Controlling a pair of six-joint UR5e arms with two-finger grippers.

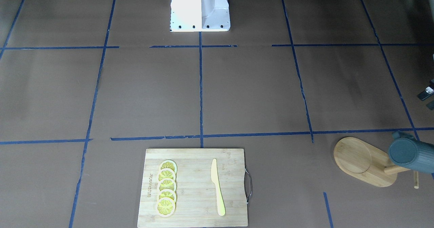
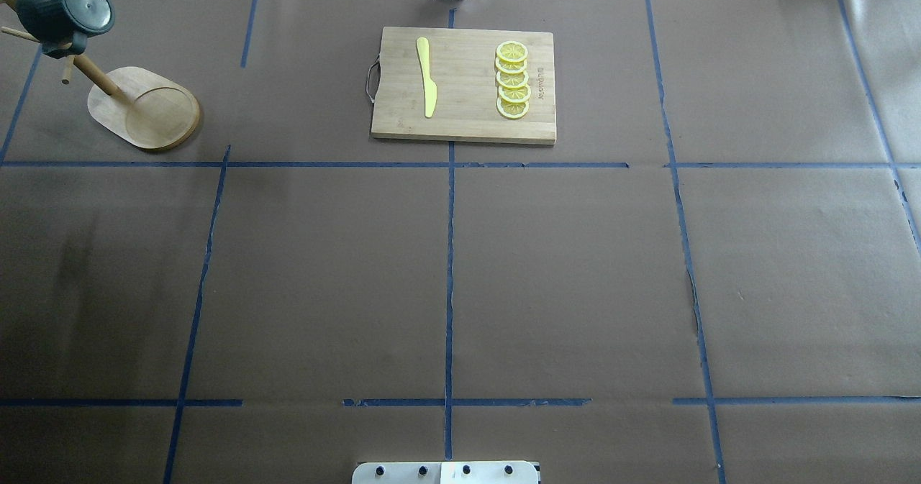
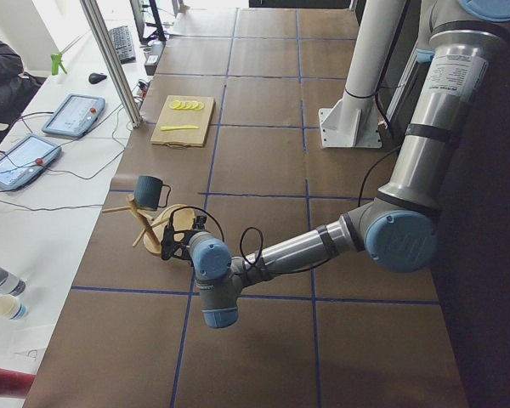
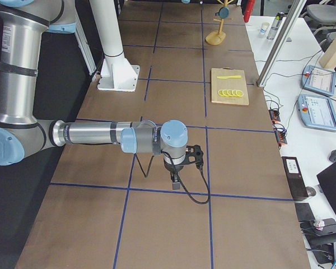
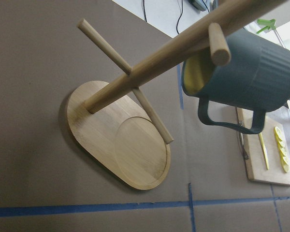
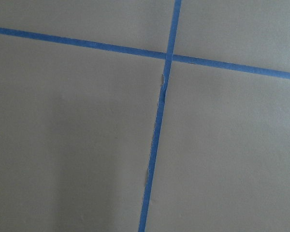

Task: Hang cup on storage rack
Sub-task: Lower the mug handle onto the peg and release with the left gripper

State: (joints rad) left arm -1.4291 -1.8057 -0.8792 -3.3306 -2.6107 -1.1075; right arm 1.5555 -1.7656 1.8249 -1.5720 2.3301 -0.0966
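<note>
At the far left of the overhead view we see the storage rack [image 2: 147, 110] standing on its oval base on the tabletop [image 2: 324, 268], near the far edge. The cup [image 2: 65, 11] hangs high on the rack's post, clear of the tabletop. The left wrist view shows its yellow mouth turned toward the post and its loop handle free on the outer side. We cannot tell which peg carries it. The left end effector [image 3: 177, 242] sits low beside the rack's base, apart from the cup, and it is open. Toward the middle lies a cutting board [image 2: 468, 121] with a yellow knife [image 2: 427, 78] on its left part and a row of lemon slices [image 2: 512, 80] on its right. The right end effector [image 4: 174, 174] hangs over bare tabletop, well apart from everything, above crossing blue tape lines [image 6: 165, 55]; its state we cannot tell
</note>
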